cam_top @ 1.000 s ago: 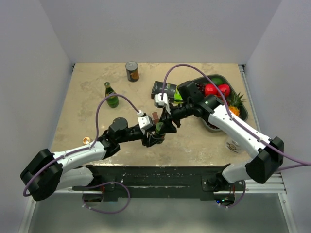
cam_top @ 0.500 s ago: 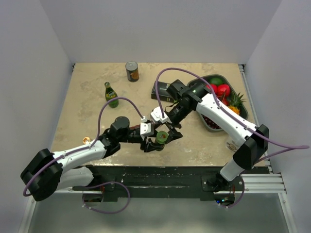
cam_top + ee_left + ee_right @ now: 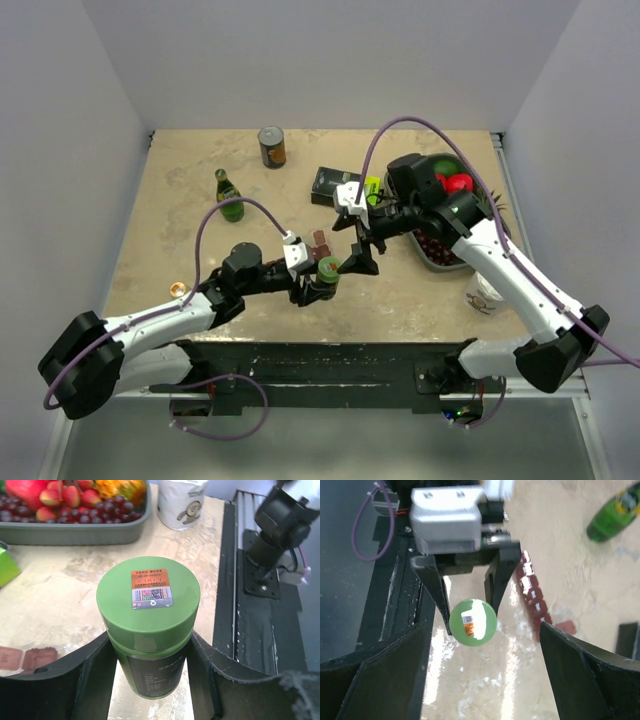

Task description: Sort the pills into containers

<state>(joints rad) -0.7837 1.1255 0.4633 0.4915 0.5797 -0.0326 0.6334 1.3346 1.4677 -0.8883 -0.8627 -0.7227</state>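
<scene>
**Close to the table's (image 3: 180, 220) near edge: left gripper (image 3: 150, 650) clamps the pill bottle (image 3: 148, 600), right gripper (image 3: 487, 627) hangs wide open**

Right at the near edge, the bottle is held upright above the table with its green lid up, and the left fingers (image 3: 92, 675) press its dark body from both sides. That's a firm, part-closed grip just under the lid. A small square sticker sits on top of the lid.

Just above and to the right of the bottle comes the right gripper. Its two fingers (image 3: 385, 670) are spread as far apart as they go. Nothing is between them, and from its wrist camera the green lid shows in the gap below. Whether a fingertip touches the lid I cannot tell.

Just behind the bottle lies the maroon container strip (image 3: 532, 592), flat on the table. Its row of small square compartments runs away from the bottle. I can't make out any pills in those compartments.

Well off to the bottle's left, a small coppery disc (image 3: 178, 289) lies near the table edge. Off to its right stands a white cup (image 3: 181, 502).

Further back and left of the bottle stands a green glass bottle (image 3: 229, 197). Back and slightly right is the black-and-lime box (image 3: 338, 186), and beyond the cup the fruit tray (image 3: 75, 532) is packed with grapes and strawberries.

Farthest from the bottle, near the back wall, a can (image 3: 271, 146) stands upright.
</scene>
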